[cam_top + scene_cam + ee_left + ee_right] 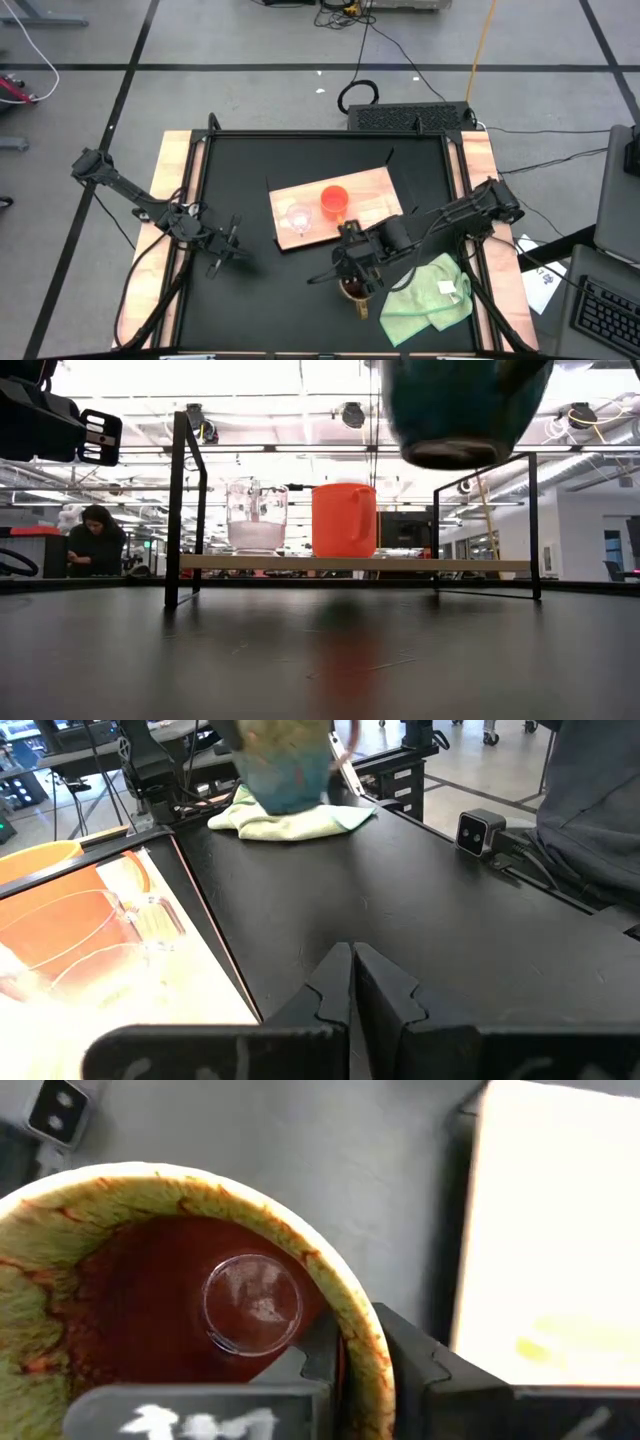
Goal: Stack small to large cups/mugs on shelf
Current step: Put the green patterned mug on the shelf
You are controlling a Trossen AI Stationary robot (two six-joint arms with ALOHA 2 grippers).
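Observation:
The dark brown mug (352, 290), with a mottled green rim and teal outside, hangs in my right gripper (352, 268) near the table's front, above the black tabletop; the low view shows its base (455, 453) well off the table. The tiny clear glass cup (298, 218) and the orange cup (333, 200) stand upright side by side on the light wooden board (375, 185) at the table's middle; both also show in the low view, the glass cup (256, 515) and the orange cup (344, 520). My left gripper (225, 250) is shut and empty, left of the board. My right gripper pinches the mug's rim wall (362, 1342), one finger (312, 1358) inside the mug and the other finger (412, 1365) outside. The fingers come from above, pointing down. The mug hangs upright below them, lifted clear of the table.
A light green cloth (430, 295) lies crumpled at the front right, just right of the held mug. A black frame (178, 510) stands around the tabletop. A small camera block (480, 830) sits at the table's near edge. A person (95, 540) sits far behind the table.

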